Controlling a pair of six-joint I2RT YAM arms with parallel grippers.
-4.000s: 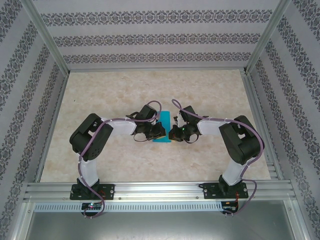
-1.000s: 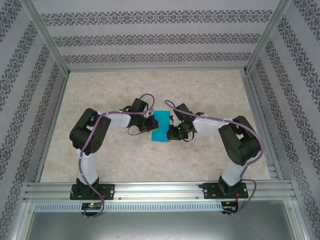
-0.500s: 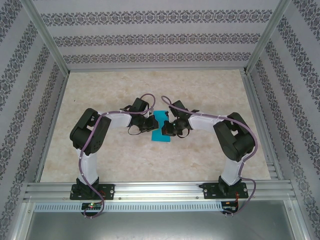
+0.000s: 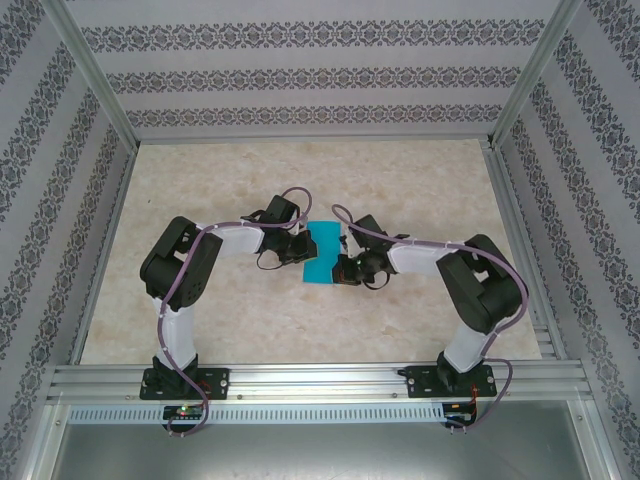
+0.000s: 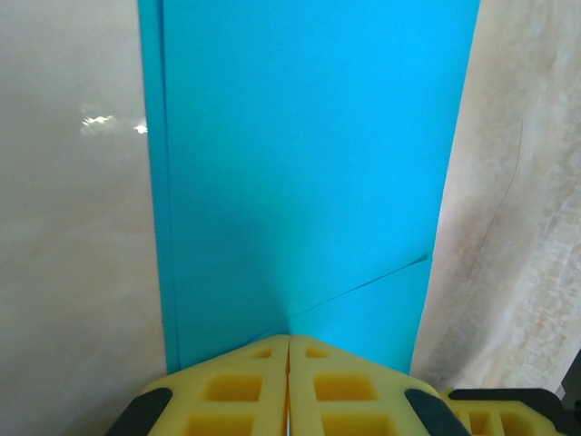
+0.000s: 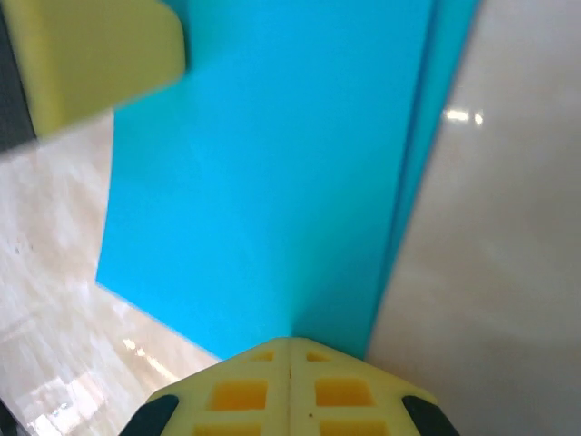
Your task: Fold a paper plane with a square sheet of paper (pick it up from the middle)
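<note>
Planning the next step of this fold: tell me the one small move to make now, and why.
Probably slide the closed right fingertips along the paper's fold, so it gets pressed flat. The left gripper and right gripper are each shut with their tips pressing on top of the paper, and it is doubled over, layer edges slightly offset.

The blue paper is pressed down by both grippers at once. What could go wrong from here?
1. The left gripper and the right gripper are each shut on an edge of the paper; if they pull apart, it may tear or slip out.
2. The folded layers look uneven: a thin strip shows along one side, so a crease pressed now may be crooked.
</note>
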